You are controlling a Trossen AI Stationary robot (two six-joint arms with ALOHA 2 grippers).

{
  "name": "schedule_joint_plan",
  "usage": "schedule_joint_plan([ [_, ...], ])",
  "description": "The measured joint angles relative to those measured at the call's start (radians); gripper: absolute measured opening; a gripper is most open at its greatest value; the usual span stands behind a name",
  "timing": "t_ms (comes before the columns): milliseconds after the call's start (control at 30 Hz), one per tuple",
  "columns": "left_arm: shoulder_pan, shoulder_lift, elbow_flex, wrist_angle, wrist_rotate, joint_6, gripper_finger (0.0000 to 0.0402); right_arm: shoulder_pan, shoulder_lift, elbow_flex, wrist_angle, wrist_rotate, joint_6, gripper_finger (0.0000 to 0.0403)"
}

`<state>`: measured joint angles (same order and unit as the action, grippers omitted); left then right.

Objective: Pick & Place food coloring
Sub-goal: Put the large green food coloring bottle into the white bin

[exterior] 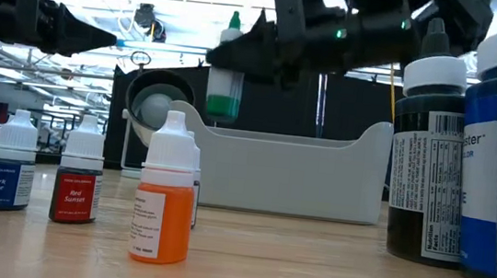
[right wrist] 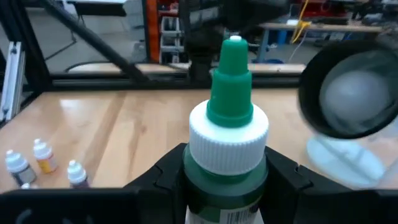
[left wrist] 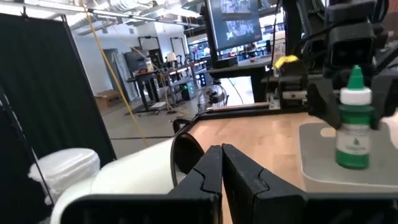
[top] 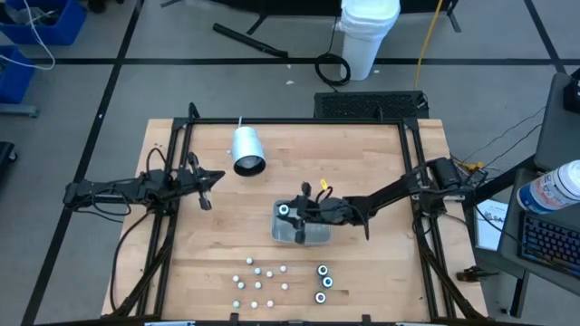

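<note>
My right hand [exterior: 237, 68], clamped on an upright green food coloring bottle [exterior: 224, 90], hangs directly above the grey tray [exterior: 319, 174]; my left hand [top: 207, 181], fingers together, waits well apart.

So the left pincer [left wrist: 221, 163] has its two dark fingers pressed together, nothing between them. Just past it a white lamp head is held up on its stand above the wooden worktop [left wrist: 261, 134]. Farther off, the right pincer [left wrist: 351, 102] grips a green food coloring bottle [left wrist: 354, 127] upright, hanging over a grey tray [left wrist: 323, 158]. Workshop clutter and screens sit behind.
</note>
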<state>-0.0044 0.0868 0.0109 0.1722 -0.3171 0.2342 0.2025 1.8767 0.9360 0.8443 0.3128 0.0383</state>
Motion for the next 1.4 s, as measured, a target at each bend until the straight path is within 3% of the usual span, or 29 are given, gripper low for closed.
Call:
schedule_joint_plan([
  [167, 0.0, 0.0, 0.0, 0.007, -0.008, 0.008, 0.0019, 0.001, 0.053, 0.0, 0.101, -0.034, 0.01, 0.0132],
  [567, 0.0, 0.0, 0.0, 0.013, -0.008, 0.027, 0.0019, 0.005, 0.056, 0.0, 0.087, -0.135, 0.031, 0.0136],
  [1000, 0.0, 0.0, 0.0, 0.013, -0.008, 0.033, 0.0019, 0.025, 0.056, 0.0, 0.009, -0.07, -0.078, 0.0136],
  [1400, 0.0, 0.0, 0.0, 0.013, -0.008, 0.031, 0.0019, 0.056, 0.056, -0.013, 0.044, 0.002, -0.173, 0.0133],
])
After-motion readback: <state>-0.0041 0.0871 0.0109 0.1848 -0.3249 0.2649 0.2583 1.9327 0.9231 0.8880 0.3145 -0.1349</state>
